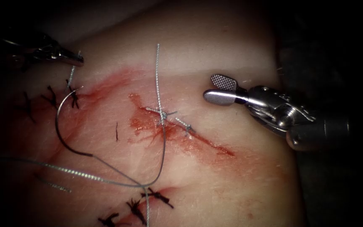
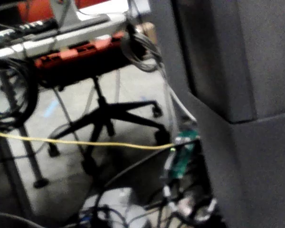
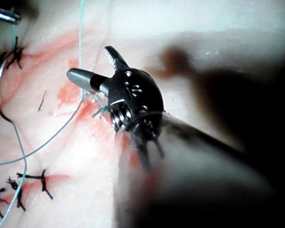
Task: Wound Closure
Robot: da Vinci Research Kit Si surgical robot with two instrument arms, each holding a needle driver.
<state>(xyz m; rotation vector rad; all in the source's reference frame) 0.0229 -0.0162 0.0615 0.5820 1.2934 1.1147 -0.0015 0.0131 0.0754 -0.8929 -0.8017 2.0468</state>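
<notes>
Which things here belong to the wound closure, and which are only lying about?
Job in hand:
- tissue with its cut
- curved needle, lying free on the tissue left of the cut
- thread, held by the left pincer
- right pincer, open and empty

Lying about:
- dark older stitches
- short dark thread scrap
- red fluid

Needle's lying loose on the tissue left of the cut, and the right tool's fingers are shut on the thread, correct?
Not quite. In the endoscope view the right tool is open and holds nothing. The needle does lie free on the tissue, left of the cut.
</notes>
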